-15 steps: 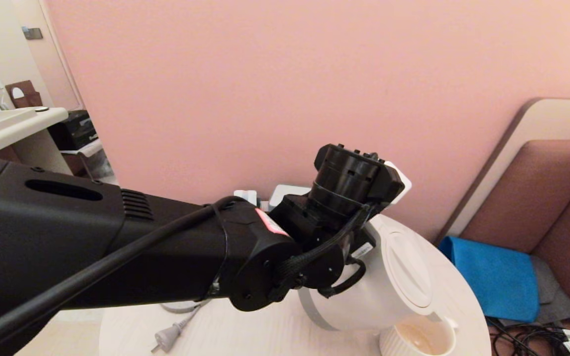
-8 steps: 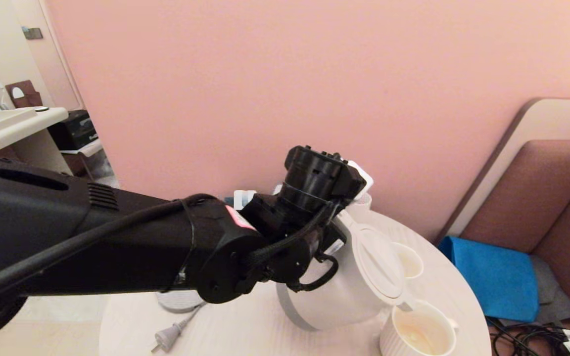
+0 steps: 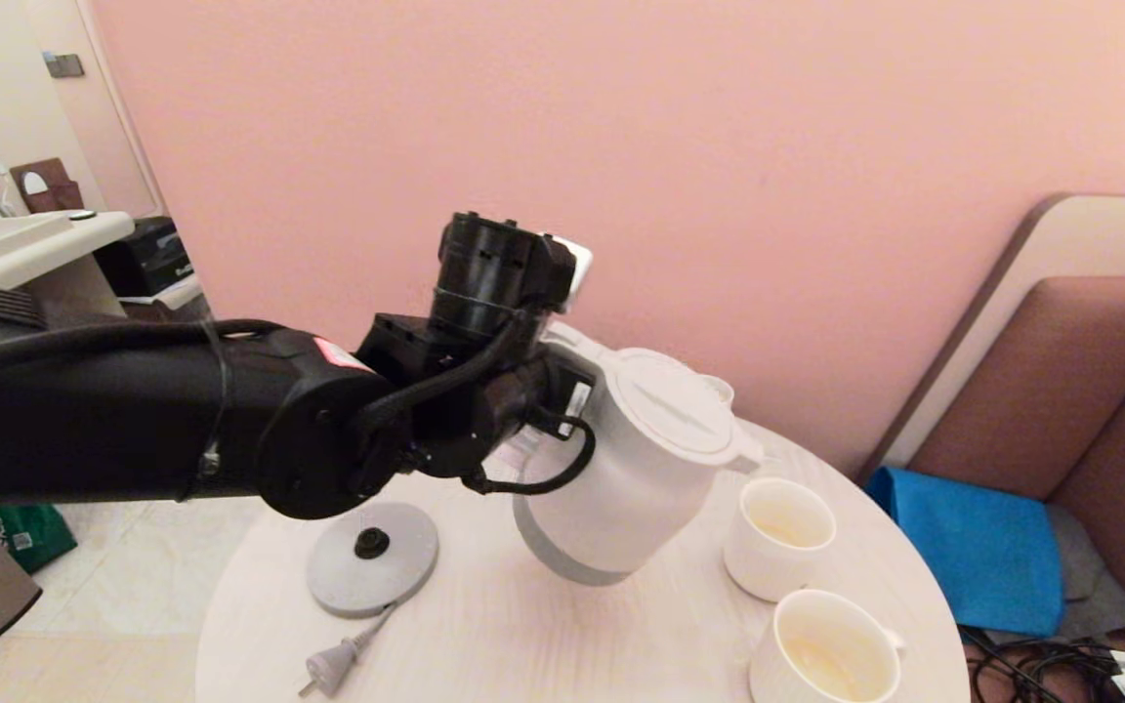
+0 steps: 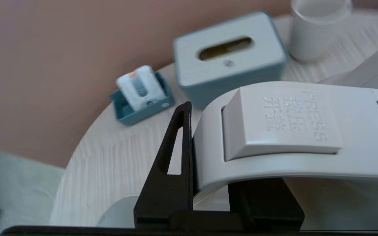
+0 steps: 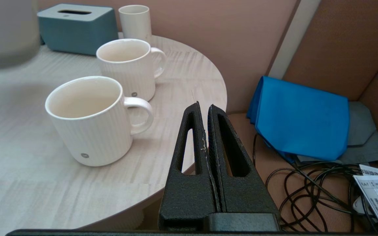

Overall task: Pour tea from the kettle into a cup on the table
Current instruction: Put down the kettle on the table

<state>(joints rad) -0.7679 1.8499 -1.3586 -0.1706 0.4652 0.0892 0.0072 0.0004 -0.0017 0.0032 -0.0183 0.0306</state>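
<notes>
The white kettle (image 3: 631,469) hangs above the table (image 3: 523,644), leaning a little, its spout (image 3: 748,455) toward two white ribbed cups. My left gripper (image 4: 225,131) is shut on the kettle's loop handle (image 4: 274,157), one black finger (image 4: 176,170) pressed against its side. The near cup (image 3: 831,649) holds pale yellowish tea (image 3: 816,669); the far cup (image 3: 779,522) has a yellowish tint inside. My right gripper (image 5: 203,106) is shut on nothing, low beside the table's right edge, with both cups (image 5: 89,121) in its wrist view.
The grey kettle base disc (image 3: 372,558) and its loose plug (image 3: 328,672) lie on the table's left. A blue tissue box (image 4: 228,55), a small blue holder (image 4: 139,93) and a tall white tumbler (image 5: 136,21) stand at the back. A blue cloth (image 3: 973,547) and cables (image 5: 313,190) lie on the right.
The left arm has swung up and to the left with the kettle, away from the near cup. The kettle has come back from a steep tilt to nearly upright, uncovering the base disc.
</notes>
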